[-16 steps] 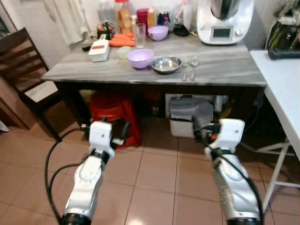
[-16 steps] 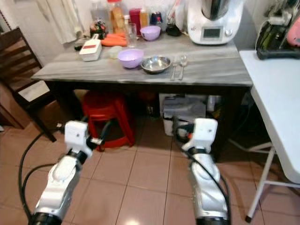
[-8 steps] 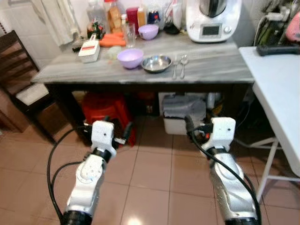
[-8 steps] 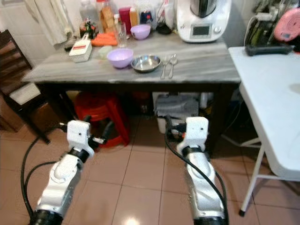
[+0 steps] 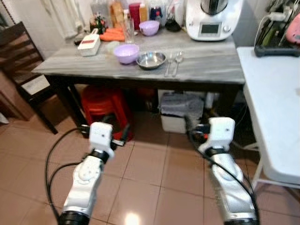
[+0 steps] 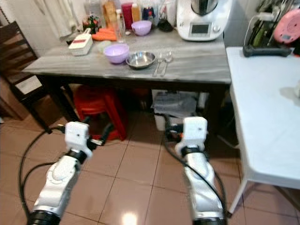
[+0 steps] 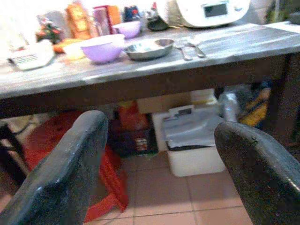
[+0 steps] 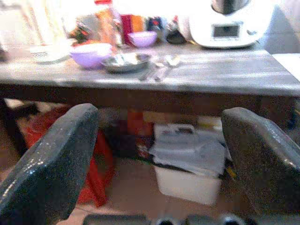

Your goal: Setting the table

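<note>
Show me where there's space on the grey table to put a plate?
The grey table is bare on its right half, between the spoons and the far right edge, in front of the white kitchen machine. The back left is crowded with bottles, purple bowls and a steel bowl.

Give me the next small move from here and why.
Probably step closer to the grey table. Both pincers, left and right, are open, hold nothing and hang just above table height over the floor tiles, short of the table edge. The steel bowl, purple bowl and cutlery lie beyond them on the tabletop.
</note>
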`<state>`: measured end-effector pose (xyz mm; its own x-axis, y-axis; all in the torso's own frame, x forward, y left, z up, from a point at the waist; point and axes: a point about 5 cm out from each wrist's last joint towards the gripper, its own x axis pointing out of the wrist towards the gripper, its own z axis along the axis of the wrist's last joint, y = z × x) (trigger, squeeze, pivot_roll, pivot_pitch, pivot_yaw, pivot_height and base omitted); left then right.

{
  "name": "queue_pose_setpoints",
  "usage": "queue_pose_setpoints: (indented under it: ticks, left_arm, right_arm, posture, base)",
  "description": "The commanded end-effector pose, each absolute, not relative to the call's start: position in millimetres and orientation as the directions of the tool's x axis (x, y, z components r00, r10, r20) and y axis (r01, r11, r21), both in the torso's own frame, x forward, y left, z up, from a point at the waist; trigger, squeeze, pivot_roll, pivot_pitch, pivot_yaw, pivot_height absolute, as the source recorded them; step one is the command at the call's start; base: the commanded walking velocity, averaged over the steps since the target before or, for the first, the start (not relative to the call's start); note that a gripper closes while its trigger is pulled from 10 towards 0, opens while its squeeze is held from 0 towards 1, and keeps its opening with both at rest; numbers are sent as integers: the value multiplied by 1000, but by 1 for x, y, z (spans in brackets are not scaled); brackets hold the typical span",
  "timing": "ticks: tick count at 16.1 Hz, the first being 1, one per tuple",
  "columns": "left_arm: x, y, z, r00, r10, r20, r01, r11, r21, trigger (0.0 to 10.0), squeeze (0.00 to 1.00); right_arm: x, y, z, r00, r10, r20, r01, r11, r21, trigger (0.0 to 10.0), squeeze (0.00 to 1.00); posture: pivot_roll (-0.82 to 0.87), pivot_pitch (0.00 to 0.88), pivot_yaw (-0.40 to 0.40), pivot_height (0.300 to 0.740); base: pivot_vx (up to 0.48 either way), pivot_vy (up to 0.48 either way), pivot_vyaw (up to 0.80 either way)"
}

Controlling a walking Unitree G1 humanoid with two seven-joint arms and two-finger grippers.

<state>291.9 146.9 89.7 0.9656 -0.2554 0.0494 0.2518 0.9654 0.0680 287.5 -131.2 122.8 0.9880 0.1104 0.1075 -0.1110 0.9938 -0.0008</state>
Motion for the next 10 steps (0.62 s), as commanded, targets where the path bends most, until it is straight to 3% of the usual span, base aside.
queue_pose_setpoints:
  ticks: [1,10]
  left_arm:
    - [292,146,91,964,-259,54,256,964,66,10000,0]
    - [290,144,88,964,-261,47,258,965,56,10000,0]
  right_arm:
    - [288,-133,127,986,107,128,-107,994,-5,10000,0]
    - [289,-145,130,991,47,124,-52,998,41,10000,0]
  posture:
    - [-48,0,124,740]
    - [-47,0,113,740]
  base:
    - [0,-382,0]
    - [0,-448,0]
